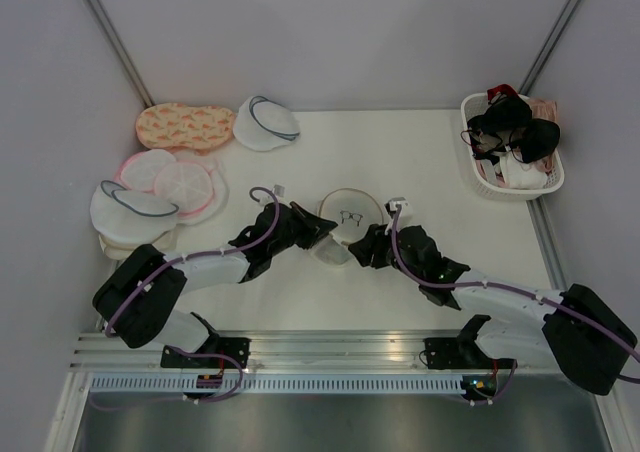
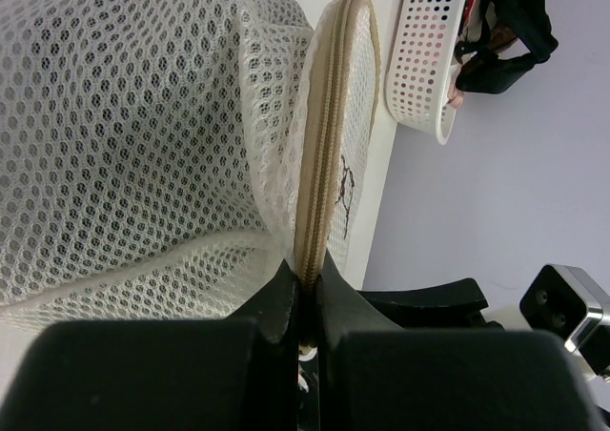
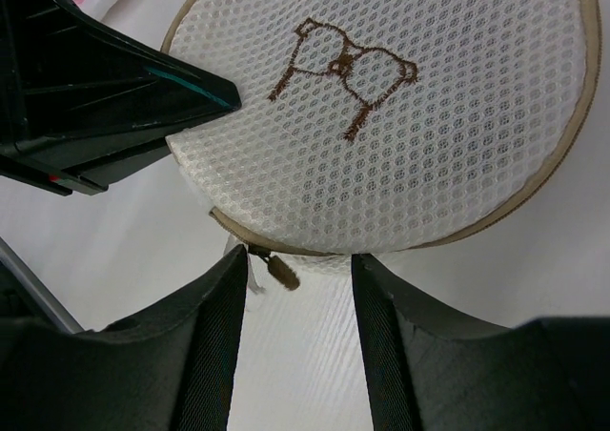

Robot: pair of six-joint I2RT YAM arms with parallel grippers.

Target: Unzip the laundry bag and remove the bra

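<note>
The laundry bag (image 1: pixel 352 215) is a round white mesh pouch with a tan zipper rim and a dark bra drawing on its face; it lies mid-table between the two arms. My left gripper (image 2: pixel 307 280) is shut on the bag's tan rim (image 2: pixel 324 164), pinching the zipper edge. My right gripper (image 3: pixel 297 271) is open just below the bag (image 3: pixel 400 107), and the brown zipper pull (image 3: pixel 282 273) hangs between its fingers near the left one. The bag is zipped shut. The bra inside it is hidden.
A white perforated basket (image 1: pixel 478 167) with dark and pink garments stands at the back right. Several pouches, grey-rimmed (image 1: pixel 130 208) and pink-rimmed (image 1: pixel 185 185), are piled at the left, with an orange patterned item (image 1: pixel 185 126) and another grey-rimmed pouch (image 1: pixel 264 123) behind.
</note>
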